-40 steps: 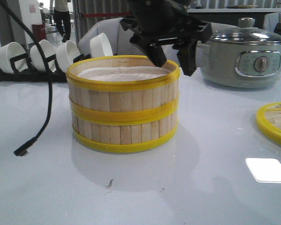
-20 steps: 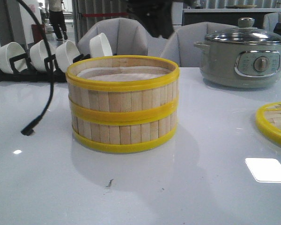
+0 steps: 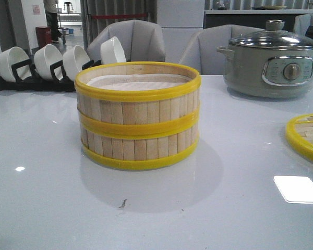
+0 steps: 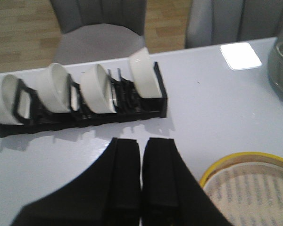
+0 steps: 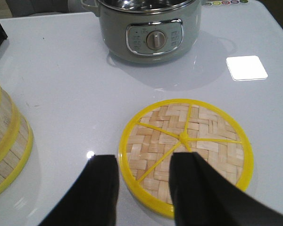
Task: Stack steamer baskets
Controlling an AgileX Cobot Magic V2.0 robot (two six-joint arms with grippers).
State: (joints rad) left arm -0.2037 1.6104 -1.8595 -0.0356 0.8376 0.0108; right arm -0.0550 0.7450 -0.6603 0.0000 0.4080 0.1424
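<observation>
Two steamer baskets (image 3: 137, 115) stand stacked, one on the other, in the middle of the white table, with a pale liner in the top one. The stack's side shows in the right wrist view (image 5: 4, 141) and its top rim in the left wrist view (image 4: 247, 188). The woven yellow-rimmed lid (image 5: 186, 150) lies flat on the table at the right (image 3: 307, 136). My right gripper (image 5: 144, 160) is open above the lid's near rim, one finger over the lid and one off it. My left gripper (image 4: 141, 143) is shut and empty, above the table between the stack and the bowl rack. Neither gripper shows in the front view.
A grey electric pot (image 3: 271, 54) with a glass lid stands at the back right, beyond the woven lid (image 5: 146, 28). A black rack of white bowls (image 3: 47, 65) lines the back left (image 4: 80, 94). Grey chairs stand behind the table.
The left arm, which hovered over the stack's back rim a second ago, has risen out of the front view. Its dangling black cable is gone too. The stack has not moved.
</observation>
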